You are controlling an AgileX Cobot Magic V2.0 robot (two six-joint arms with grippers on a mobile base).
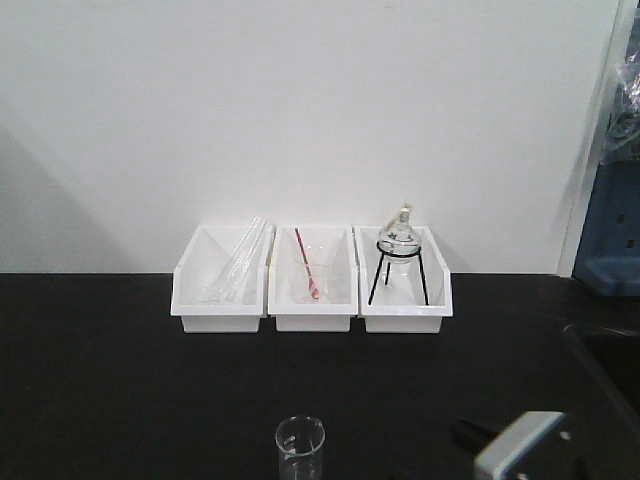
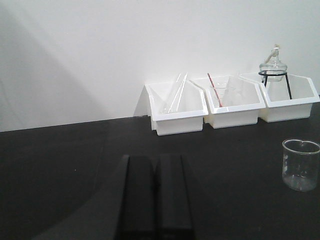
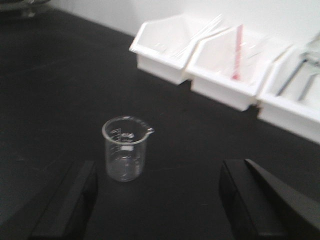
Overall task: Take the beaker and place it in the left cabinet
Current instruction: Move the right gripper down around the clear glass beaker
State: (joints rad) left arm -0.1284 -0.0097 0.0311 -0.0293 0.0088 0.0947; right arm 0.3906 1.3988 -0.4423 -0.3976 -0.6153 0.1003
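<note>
right hand (image 3: 160, 170) spread wide | beaker (image 3: 125, 148) upright, untouched — open tabletop (image 3: 60, 75) all round

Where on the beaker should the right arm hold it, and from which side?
Grip the beaker across its straight wall at mid-height, below the rim and off the spout. It stands upright and alone, so come level from the near side, where the open right tool faces it.

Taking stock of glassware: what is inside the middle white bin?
The middle bin holds a clear glass vessel with a red rod in it; the front wall partly covers their lower ends.
</note>
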